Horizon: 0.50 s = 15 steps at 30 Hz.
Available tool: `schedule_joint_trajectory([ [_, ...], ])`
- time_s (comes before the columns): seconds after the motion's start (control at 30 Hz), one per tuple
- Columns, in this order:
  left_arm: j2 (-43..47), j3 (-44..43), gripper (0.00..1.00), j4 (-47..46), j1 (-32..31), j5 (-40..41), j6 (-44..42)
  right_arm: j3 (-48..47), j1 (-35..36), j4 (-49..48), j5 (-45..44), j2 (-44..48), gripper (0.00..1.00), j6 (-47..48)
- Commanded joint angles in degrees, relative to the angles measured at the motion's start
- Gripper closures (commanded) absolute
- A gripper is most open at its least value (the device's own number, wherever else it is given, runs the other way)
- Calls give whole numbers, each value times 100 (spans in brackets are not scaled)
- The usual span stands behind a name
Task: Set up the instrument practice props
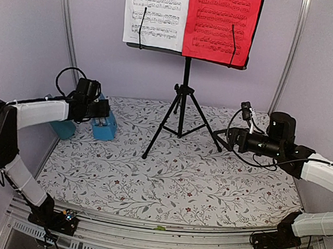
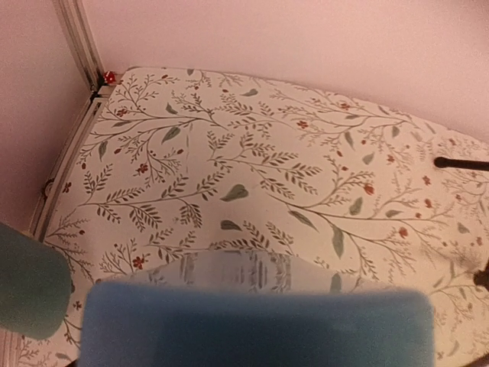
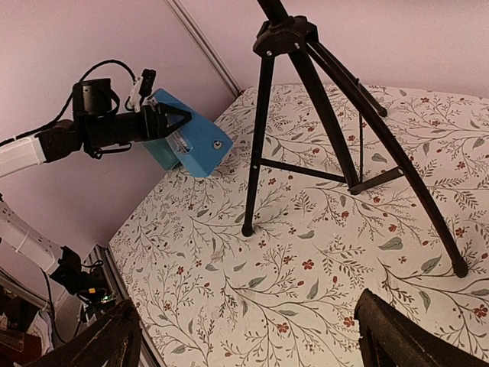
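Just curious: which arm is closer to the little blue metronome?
Left. The left gripper grips the blue metronome; the right gripper hangs across the table, beyond the music stand.

Pale lilac walls closed in the space on three sides, with slim metal posts standing in the back corners. The desk had a white top printed with grey-green leafy sprigs and small red flowers. A metal rail ran along its near edge. The light was soft and even.
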State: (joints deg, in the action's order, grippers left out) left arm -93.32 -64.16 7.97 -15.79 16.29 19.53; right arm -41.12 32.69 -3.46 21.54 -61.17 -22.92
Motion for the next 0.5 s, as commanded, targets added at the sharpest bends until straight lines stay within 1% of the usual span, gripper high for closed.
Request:
schedule_joint_trajectory([
  [0.0, 1018, 546, 92, 115, -753, 482, 775, 199, 70, -457, 163, -121, 0, -178],
  [0.07, 1375, 797, 93, 376, -1151, 707, 1003, 308, 134, -634, 211, -136, 0, -375],
  [0.13, 1755, 1057, 94, 548, -1568, 758, 1327, 364, 252, -727, 137, -161, 0, -443],
  [0.27, 2272, 1297, 94, 864, -2623, 1079, 1673, 442, 492, -906, 12, -228, 0, -448],
  [0.4, 2318, 1263, 93, 791, -3731, 1301, 1653, 849, 573, -1568, 185, -220, 0, -631],
  [0.47, 2215, 1215, 93, 648, -4090, 1336, 1552, 994, 662, -1669, 109, -217, 0, -648],
])
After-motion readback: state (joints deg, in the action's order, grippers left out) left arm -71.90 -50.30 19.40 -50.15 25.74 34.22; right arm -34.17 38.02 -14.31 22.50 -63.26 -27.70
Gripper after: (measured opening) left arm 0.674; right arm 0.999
